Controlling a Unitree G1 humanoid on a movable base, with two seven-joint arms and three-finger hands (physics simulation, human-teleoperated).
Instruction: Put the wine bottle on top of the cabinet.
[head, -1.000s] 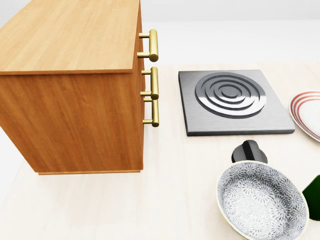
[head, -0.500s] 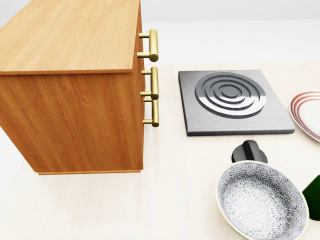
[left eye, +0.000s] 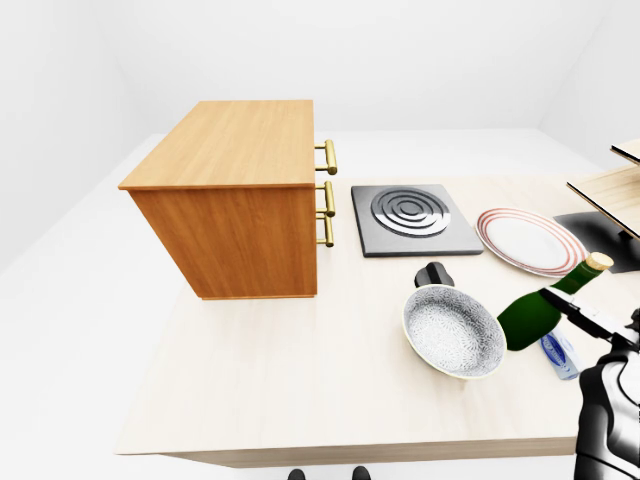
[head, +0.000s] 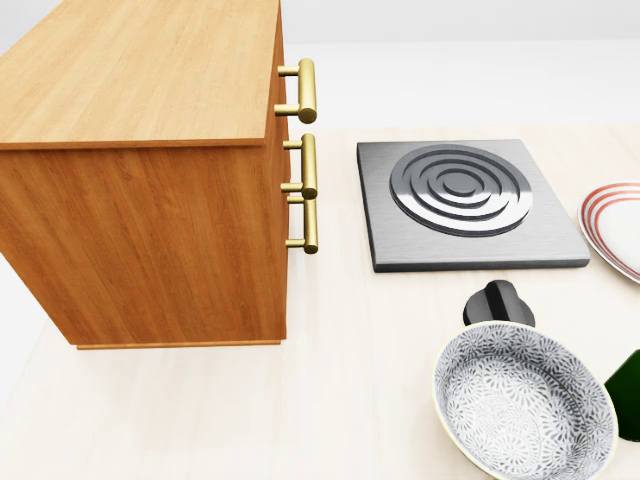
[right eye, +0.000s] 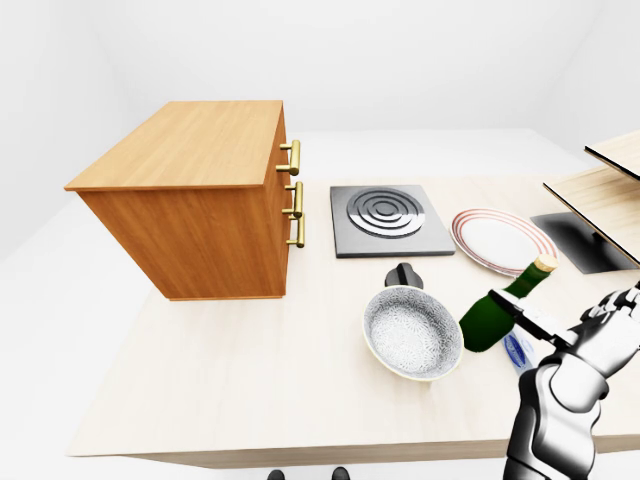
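The wine bottle stands upright on the table, just right of the bowl in the eye views; its long axis runs from the fat green base at lower left up to the pale cap at upper right, so the neck only seems to lean toward the right and the top of the view. The right hand reaches in from the right edge with its fingers spread open beside the neck, not closed round it; a thin dark bar crosses the neck there. The left hand is out of sight. One patterned bowl sits touching or nearly touching the bottle's base. A small blue item lies under the neck. One black knob stands just above the bowl, then one square hotplate, and one red-rimmed plate to its right. Well to the left stands one wooden cabinet with three brass handles, its top bare.
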